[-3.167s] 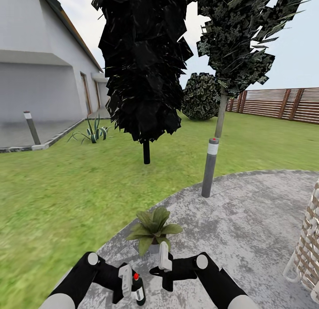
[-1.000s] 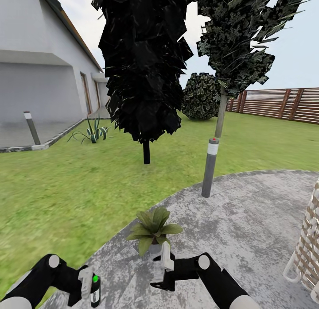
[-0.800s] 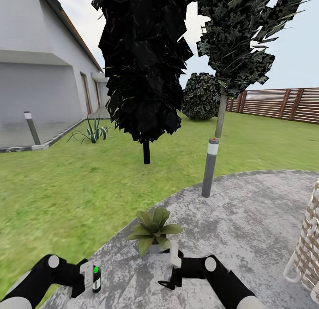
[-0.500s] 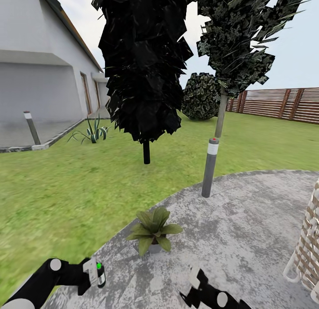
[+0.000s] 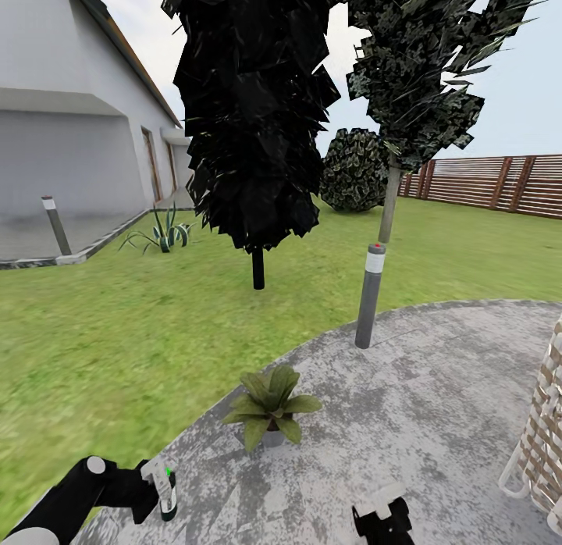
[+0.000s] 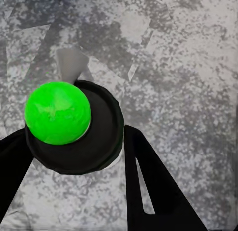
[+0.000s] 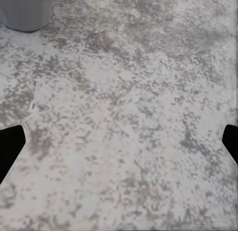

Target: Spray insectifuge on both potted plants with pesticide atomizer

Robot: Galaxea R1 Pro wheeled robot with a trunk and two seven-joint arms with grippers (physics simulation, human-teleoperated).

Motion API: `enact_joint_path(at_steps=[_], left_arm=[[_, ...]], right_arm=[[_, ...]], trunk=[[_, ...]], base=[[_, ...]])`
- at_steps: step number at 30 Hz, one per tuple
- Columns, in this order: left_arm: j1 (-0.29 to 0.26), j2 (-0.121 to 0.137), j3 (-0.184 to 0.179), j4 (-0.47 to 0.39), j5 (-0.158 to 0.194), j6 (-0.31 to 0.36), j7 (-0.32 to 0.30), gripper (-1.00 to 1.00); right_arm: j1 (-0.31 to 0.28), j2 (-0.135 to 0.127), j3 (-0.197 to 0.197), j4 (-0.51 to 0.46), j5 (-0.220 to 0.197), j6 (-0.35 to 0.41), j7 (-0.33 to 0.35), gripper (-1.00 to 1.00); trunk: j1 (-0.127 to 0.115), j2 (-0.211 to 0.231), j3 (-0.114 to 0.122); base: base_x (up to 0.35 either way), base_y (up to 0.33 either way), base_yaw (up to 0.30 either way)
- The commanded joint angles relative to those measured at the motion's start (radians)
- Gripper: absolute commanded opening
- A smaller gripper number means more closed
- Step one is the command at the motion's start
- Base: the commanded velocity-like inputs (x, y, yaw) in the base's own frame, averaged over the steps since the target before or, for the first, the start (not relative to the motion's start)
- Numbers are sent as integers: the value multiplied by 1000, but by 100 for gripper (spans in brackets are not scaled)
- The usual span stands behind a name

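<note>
My left gripper (image 5: 162,489) is low at the left, over the edge of the round grey paved patch (image 5: 437,389), shut on the pesticide atomizer (image 5: 167,490). The atomizer is a small dark bottle, and its tip glows green. In the left wrist view the atomizer (image 6: 94,141) sits between the black fingers (image 6: 148,186) with its green ball on top. One potted plant (image 5: 269,404) stands on the paving, ahead and to the right of the atomizer. My right gripper (image 5: 382,518) is at the bottom edge. In its wrist view the right gripper (image 7: 119,144) is open wide over bare paving, with the grey pot (image 7: 27,10) at one corner.
A grey bollard (image 5: 368,295) stands at the paving's far rim. Behind it are a black-leaved tree (image 5: 254,139), a second tree (image 5: 421,69) and a round shrub (image 5: 355,170). A white lattice frame (image 5: 546,436) is at the right edge, with the fence (image 5: 499,182) far right and the house (image 5: 70,139) left.
The right arm has drawn back from beside the potted plant down to the bottom edge. The left gripper moved left with the atomizer, whose tip turned from red to green.
</note>
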Motion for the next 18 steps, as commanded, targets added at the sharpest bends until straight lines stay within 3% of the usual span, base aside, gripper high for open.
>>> enact_joint_path(at_steps=[1,8,11,14,18], left_arm=[[-1,-1,4,-2,-7,3,-6,-100],[-1,-5,1,7,-10,24,-6,-100],[-5,-11,5,3,-5,131,-7,-100],[-12,-24,5,-4,-3,250,-10,-100],[-24,-63,1,-5,-2,359,-13,-100]], right_arm=[[-1,-1,3,0,7,-1,-9,100],[0,-17,2,2,-2,-1,-12,100],[0,-12,-32,-2,-4,-1,-92,100],[0,-4,-123,0,-3,0,-169,100],[0,26,-154,5,-2,1,-184,100]], trunk=[[0,0,-1],[0,0,-1],[0,0,-1],[0,0,-1],[0,0,-1]], base=[[0,0,0],[0,0,0],[0,0,0],[0,0,0],[0,0,0]])
